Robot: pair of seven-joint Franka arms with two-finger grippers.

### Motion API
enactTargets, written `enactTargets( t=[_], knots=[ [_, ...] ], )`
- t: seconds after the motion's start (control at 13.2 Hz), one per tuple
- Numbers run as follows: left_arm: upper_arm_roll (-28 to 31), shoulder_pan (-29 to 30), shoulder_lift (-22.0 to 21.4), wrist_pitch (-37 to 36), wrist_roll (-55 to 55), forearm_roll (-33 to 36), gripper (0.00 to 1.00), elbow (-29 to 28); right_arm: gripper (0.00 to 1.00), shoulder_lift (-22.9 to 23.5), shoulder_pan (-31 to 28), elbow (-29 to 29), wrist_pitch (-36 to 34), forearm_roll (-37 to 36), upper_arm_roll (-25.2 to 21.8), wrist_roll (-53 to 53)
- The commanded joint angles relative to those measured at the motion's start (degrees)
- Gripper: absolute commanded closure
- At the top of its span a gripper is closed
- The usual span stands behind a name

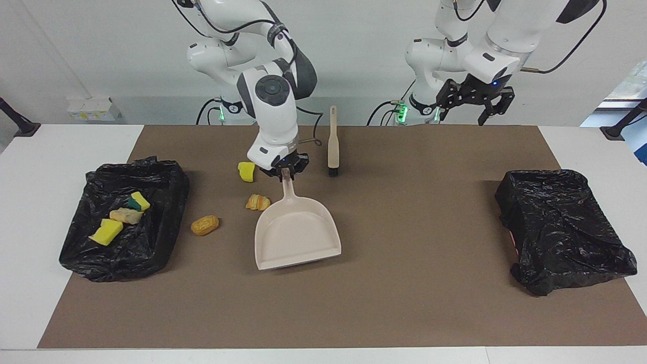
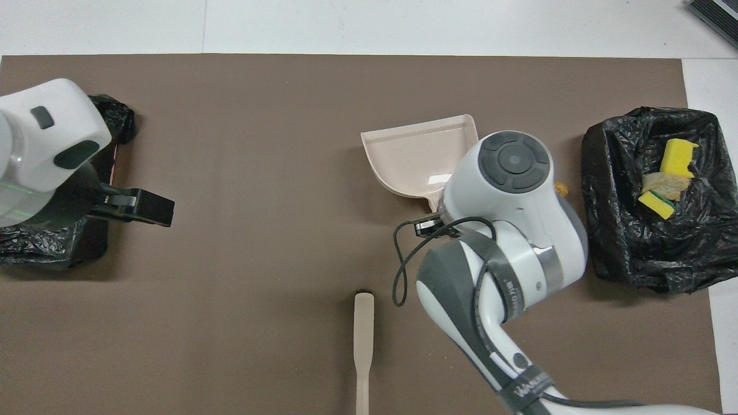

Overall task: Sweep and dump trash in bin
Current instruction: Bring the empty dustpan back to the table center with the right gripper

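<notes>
Now right gripper [image 1: 285, 171] jaws clenched on dustpan [image 1: 297, 232] handle, pan held above mat; left gripper [image 1: 475, 101] jaws released, raised over desk.

2 white arms with dark grey joint covers, black cables, green base lights

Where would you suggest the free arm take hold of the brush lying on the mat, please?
Probably the brush by its slim bare handle, midway along, from straight above. It lies flat, bristles pointing away from the robots, with clear mat on both sides. The left claw is open and up in the air.
</notes>
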Motion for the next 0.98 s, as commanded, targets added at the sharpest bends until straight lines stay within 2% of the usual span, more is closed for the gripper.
enactTargets(
  t=[0.0, 0.15, 0.3, 0.38, 0.45, 0.68, 0.91],
  knots=[
    [-0.5, 1.4, 1.3, -1.7, 2.0, 1.1, 0.0, 2.5, 1.0, 5.5, 3.4, 3.6, 4.2, 2.1, -0.4, 7.5],
    [-0.5, 1.8, 0.6, -1.5, 4.3, 1.9, 0.0, 2.3, 1.0, 10.8, 7.5, 6.1, 6.8, 1.6, -0.4, 13.9],
    [-0.5, 2.8, -0.6, -1.6, 4.7, 1.9, 0.0, 1.4, 1.0, 12.3, 7.9, 7.9, 6.5, 1.4, -0.4, 14.7],
    [-0.5, 2.8, -0.7, -1.6, 4.7, 1.9, 0.0, 1.0, 0.77, 12.3, 7.9, 7.9, 6.6, 1.4, -0.4, 14.7],
    [-0.5, 2.8, -0.9, -1.7, 4.7, 1.9, 0.0, 0.8, 0.01, 12.1, 7.9, 7.9, 6.5, 0.8, -0.5, 14.8],
    [-0.5, 2.8, -1.0, -1.7, 4.4, 1.9, 0.0, 0.8, 0.0, 11.3, 8.1, 7.7, 5.3, 1.3, -0.4, 14.9],
    [-0.5, 2.9, -1.0, -1.6, 4.3, 1.9, 0.0, 0.8, 0.0, 8.0, 9.2, 6.9, 1.7, 2.2, -0.3, 15.1]
  ],
)
